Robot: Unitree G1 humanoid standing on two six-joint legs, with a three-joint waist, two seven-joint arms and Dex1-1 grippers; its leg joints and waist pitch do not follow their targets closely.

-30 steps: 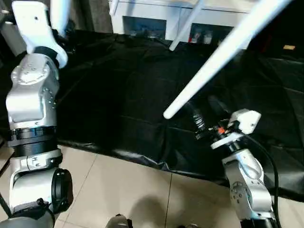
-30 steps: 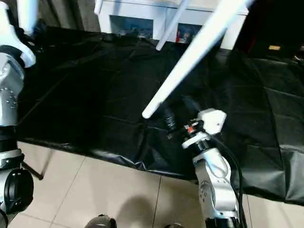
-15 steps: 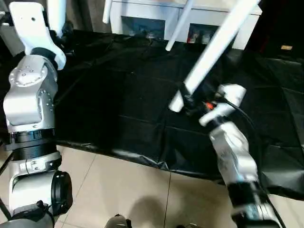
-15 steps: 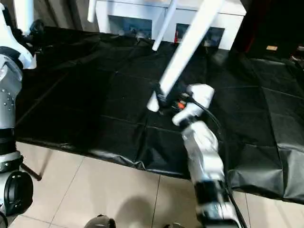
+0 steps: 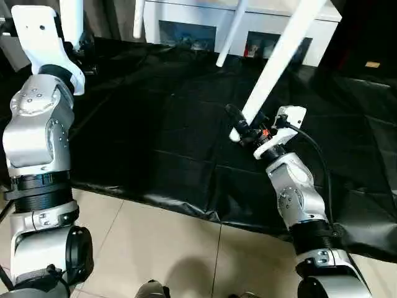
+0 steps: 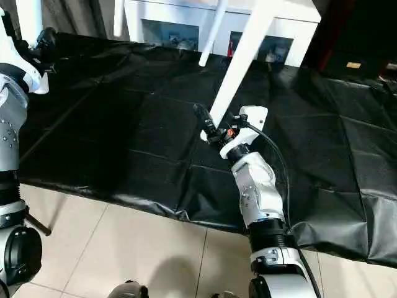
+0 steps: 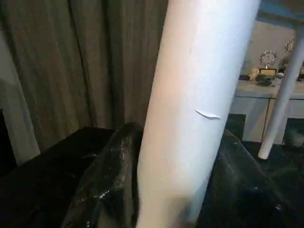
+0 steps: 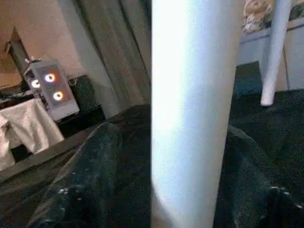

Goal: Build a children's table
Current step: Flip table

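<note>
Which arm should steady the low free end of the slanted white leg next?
Right. The right gripper is already at the slanted leg's lower tip, jaws on either side of it. The left gripper is far off at another leg.

Smooth white plastic leg [image 5: 279, 59]; glossy, crinkled black sheet [image 5: 161, 118].

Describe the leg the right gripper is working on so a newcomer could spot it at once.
Start at the black sheet covering the table top, then find the right gripper near its middle. The leg is the long white tube slanting up from the gripper's fingers to the picture's top edge. It looks thicker than the leg behind, whose tip hangs free over the sheet.
</note>
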